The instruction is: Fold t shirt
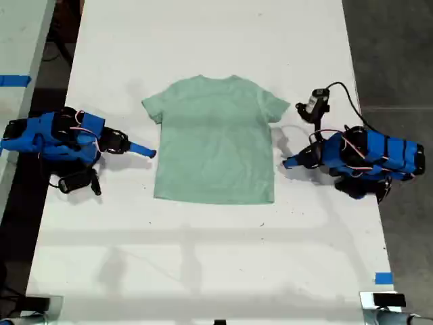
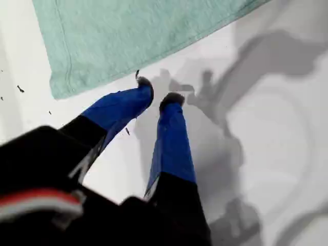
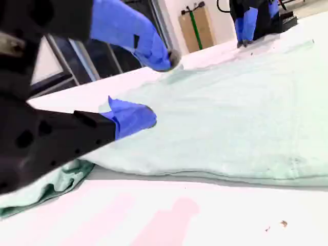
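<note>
The pale mint-green t shirt (image 1: 215, 139) lies flat and face up in the middle of the white table (image 1: 203, 257), collar toward the far edge. My first gripper (image 2: 158, 93) is on the arm at the exterior view's right (image 1: 289, 162). It hangs over bare table just off a hemmed edge of the t shirt (image 2: 133, 36), its blue fingers a narrow gap apart with nothing between them. My second gripper (image 3: 154, 87) is on the arm at the exterior view's left (image 1: 145, 150). It is partly open at the opposite side edge of the t shirt (image 3: 230, 123), holding nothing.
A small black camera with a cable (image 1: 315, 103) sits on the table by the first arm. Blue tape marks (image 1: 383, 277) lie near the table's near corner at the exterior view's right. Dark floor borders both long sides of the table.
</note>
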Robot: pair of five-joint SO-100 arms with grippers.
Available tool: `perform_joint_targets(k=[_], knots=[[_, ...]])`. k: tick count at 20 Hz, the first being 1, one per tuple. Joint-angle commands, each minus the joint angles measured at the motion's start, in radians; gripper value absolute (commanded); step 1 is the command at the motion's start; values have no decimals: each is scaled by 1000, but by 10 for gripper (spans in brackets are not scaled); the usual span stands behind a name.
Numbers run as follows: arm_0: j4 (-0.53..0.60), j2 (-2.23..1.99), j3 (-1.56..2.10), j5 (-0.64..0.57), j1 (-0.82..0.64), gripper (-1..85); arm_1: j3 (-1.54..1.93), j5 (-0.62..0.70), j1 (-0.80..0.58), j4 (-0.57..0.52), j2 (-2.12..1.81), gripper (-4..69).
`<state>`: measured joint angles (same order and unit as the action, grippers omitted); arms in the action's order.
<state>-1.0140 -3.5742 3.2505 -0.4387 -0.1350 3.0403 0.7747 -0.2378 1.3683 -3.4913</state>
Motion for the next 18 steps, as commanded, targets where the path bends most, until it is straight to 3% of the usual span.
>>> perform_joint_targets(k=[1,3,6,8,9,11,12,13,14,15,16,18], knots=[[-2,-3,43,155,-130,136,54,17,-81,0,-11,66],[-2,-3,43,172,-179,136,54,17,-81,0,-11,66],[-2,-3,43,402,-117,137,54,17,-81,0,-11,66],[-2,-3,43,345,-109,137,54,17,-81,0,-11,66],[0,-5,43,456,-115,141,54,-5,-81,0,-11,63],[11,-9,43,468,-121,287,54,-156,-95,0,-11,62],[18,-9,43,436,-104,307,54,-284,-95,0,-11,64],[31,-9,43,388,-83,261,54,-416,-92,0,-12,63],[38,-11,43,420,-101,85,44,-647,-58,0,-14,73],[23,-11,43,505,-123,-2,29,-900,21,14,-14,105],[8,-11,43,560,-124,14,34,-905,71,-5,-14,185],[6,-11,43,588,-138,-3,41,-772,91,-26,-14,90]])
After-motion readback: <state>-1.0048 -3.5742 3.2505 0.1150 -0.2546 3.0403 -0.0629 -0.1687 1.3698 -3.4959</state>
